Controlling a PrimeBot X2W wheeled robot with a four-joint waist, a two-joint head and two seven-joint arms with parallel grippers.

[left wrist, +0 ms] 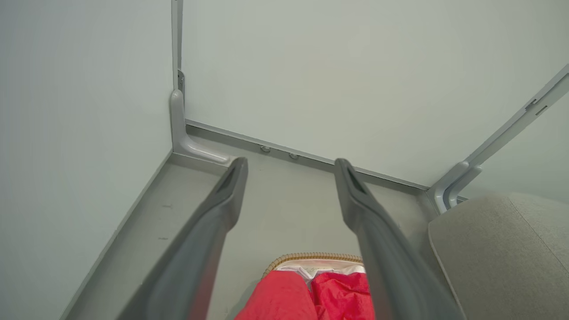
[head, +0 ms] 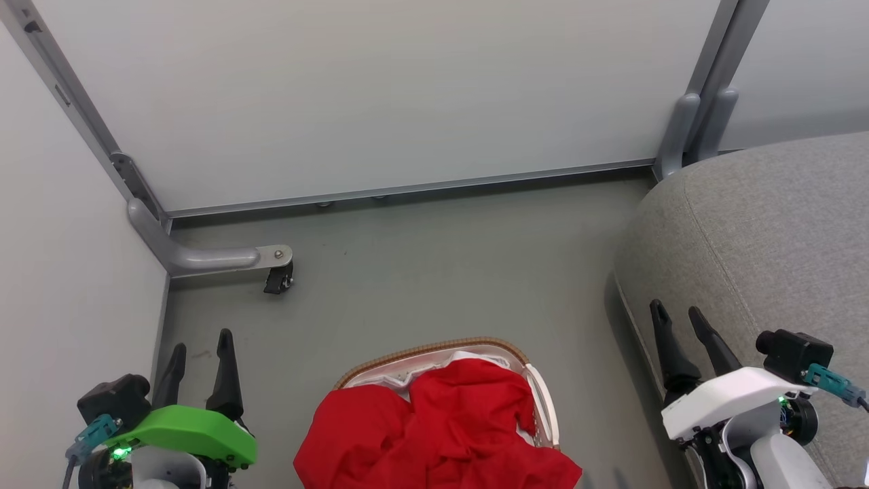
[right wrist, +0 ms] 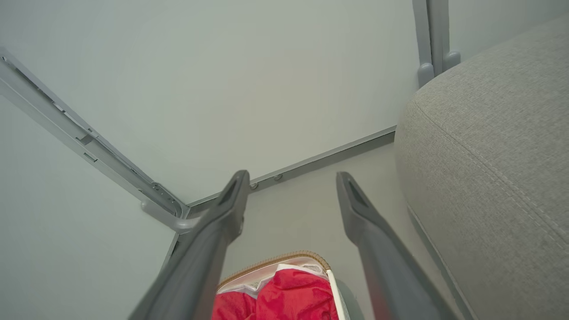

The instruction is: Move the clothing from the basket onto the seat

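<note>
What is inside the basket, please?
Red clothing fills the basket, heaped over its rim. Some white sheet shows at the far edge. Whatever lies below the clothing is covered, so I cannot tell.

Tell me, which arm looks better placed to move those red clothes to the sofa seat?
Probably right. The right gripper hangs open beside the seat, so its carry of the clothing from the basket looks shorter; the left gripper, also open, is across the basket.

Basket (head: pixel 543 401) interior beneath clothing (head: pixel 441 428)
</note>
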